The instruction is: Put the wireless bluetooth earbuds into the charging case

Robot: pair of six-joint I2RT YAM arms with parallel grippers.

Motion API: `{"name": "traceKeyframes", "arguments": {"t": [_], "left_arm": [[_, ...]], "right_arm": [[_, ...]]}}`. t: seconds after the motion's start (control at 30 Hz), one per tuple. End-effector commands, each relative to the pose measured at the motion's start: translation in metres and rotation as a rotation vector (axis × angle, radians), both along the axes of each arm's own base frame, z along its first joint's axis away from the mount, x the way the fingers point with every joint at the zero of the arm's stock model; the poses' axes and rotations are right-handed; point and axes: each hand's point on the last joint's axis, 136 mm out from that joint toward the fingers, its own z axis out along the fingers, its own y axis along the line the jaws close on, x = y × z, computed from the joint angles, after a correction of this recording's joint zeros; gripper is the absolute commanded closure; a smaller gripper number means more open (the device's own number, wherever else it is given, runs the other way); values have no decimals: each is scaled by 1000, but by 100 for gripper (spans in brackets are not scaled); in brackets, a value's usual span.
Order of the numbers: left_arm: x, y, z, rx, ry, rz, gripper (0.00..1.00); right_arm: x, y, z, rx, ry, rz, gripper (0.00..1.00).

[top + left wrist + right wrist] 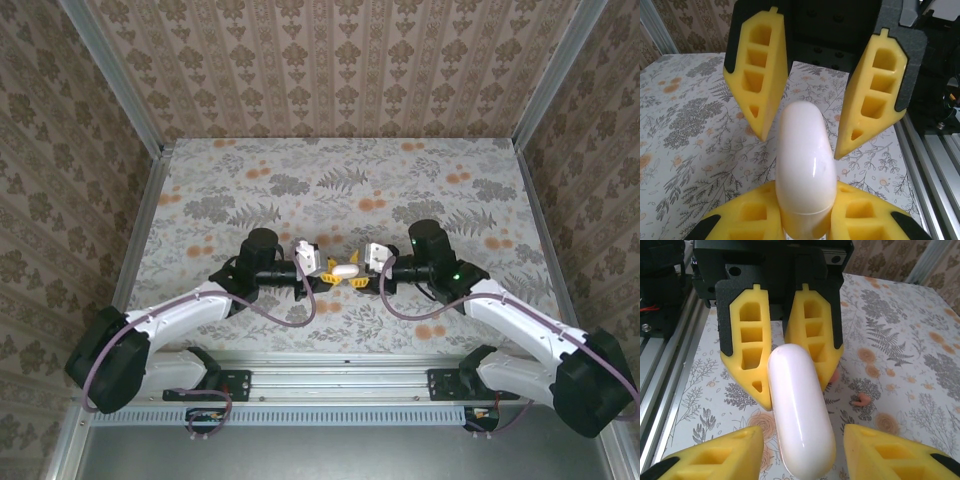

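Right wrist: L pincer (792,390) pinching white case (800,410), lid shut; R pincer (802,434) spread round it.

The work surface is a flat table cover (250,180) printed with grey fern and leaf motifs (340,180) and scattered orange flower prints (372,204). Three upright panels enclose it: a back wall (340,60), a left wall (50,150) and a right wall (600,150), all papered in a beige damask pattern with vertical bands. Aluminium corner posts (115,75) run along the joints between panels. A slotted aluminium rail (340,385) spans the near edge of the table. The left wrist view shows the same rail (935,165) just beside the cover's edge.
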Motion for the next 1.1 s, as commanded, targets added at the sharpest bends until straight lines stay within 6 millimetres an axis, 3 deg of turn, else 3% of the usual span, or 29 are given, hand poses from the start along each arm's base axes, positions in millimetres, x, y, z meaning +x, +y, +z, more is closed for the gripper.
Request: {"name": "traceKeyframes", "arguments": {"t": [0.0,0.23,0.4,0.5,0.73,0.9,1.07], "left_arm": [[-6,-3,21,-38,-53,-41,85],[-6,-4,22,-37,-53,-40,85],[-3,-4,19,-27,-52,-22,81],[3,-4,18,-21,-46,11,70],[26,-5,9,-1,88,158,29],[50,7,-5,17,169,352,23],[77,30,-21,67,274,568,22]], "right_arm": [[-6,7,10,12,-22,83,56],[-16,8,6,-24,-12,159,76],[-15,4,4,-50,-23,144,80],[-14,-4,3,-71,-2,124,80],[-8,-41,3,-109,188,26,78],[3,-72,-5,-188,392,-88,77],[26,-95,-28,-336,565,-274,78]]}}
